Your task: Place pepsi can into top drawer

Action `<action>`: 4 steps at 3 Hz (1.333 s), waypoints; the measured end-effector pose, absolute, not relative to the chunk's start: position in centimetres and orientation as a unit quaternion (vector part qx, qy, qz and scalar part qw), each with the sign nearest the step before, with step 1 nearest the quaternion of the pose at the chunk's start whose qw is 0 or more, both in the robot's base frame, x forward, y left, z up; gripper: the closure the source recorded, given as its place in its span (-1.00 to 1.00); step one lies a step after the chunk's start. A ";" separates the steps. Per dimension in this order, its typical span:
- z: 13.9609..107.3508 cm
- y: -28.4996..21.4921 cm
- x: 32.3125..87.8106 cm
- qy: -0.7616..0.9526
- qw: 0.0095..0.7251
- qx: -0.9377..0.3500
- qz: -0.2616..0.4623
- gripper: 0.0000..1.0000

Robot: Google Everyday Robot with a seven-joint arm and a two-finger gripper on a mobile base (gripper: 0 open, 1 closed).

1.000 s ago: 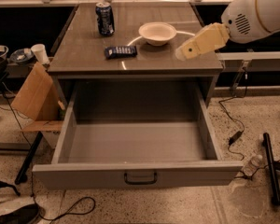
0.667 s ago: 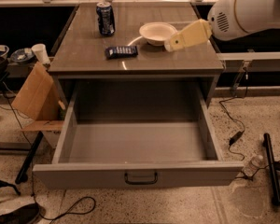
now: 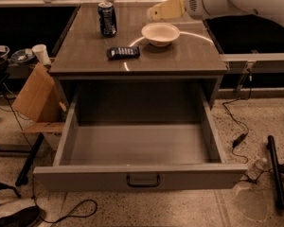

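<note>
The pepsi can (image 3: pixel 107 18) stands upright at the back left of the grey cabinet top (image 3: pixel 184 56). It is dark blue with a silver top. The top drawer (image 3: pixel 141 176) is pulled wide open below the top, with a plain grey inside and a small dark handle on its front panel. My gripper (image 3: pixel 153 13) is cream coloured and hangs above the back of the cabinet top, right of the can and just behind the white bowl. It is apart from the can and holds nothing that I can see.
A white bowl (image 3: pixel 160 33) and a flat dark blue snack packet (image 3: pixel 123 52) lie on the cabinet top. A cardboard box (image 3: pixel 35 94) leans at the left. Cables, a plastic bottle (image 3: pixel 256 168) and a black bar (image 3: pixel 276 171) lie on the floor at the right.
My gripper and arm have moved left and toward the back, from the right edge of the cabinet top to behind the bowl, nearer the can. The view has not shifted.
</note>
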State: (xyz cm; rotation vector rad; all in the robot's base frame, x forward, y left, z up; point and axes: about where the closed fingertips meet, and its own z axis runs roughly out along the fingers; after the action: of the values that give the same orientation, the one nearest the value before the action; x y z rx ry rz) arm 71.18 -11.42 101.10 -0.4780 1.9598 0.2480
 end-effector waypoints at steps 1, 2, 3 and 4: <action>102.9 -8.1 75.3 0.799 0.552 -0.210 0.110 -1.00; 105.7 -2.7 78.8 0.770 0.575 -0.244 0.128 -1.00; 105.6 -2.5 78.9 0.770 0.575 -0.245 0.128 -1.00; 103.0 0.5 79.9 0.771 0.571 -0.251 0.128 -1.00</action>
State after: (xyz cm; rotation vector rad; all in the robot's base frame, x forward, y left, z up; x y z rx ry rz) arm 79.86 0.48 103.02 -0.5892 1.8102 0.2995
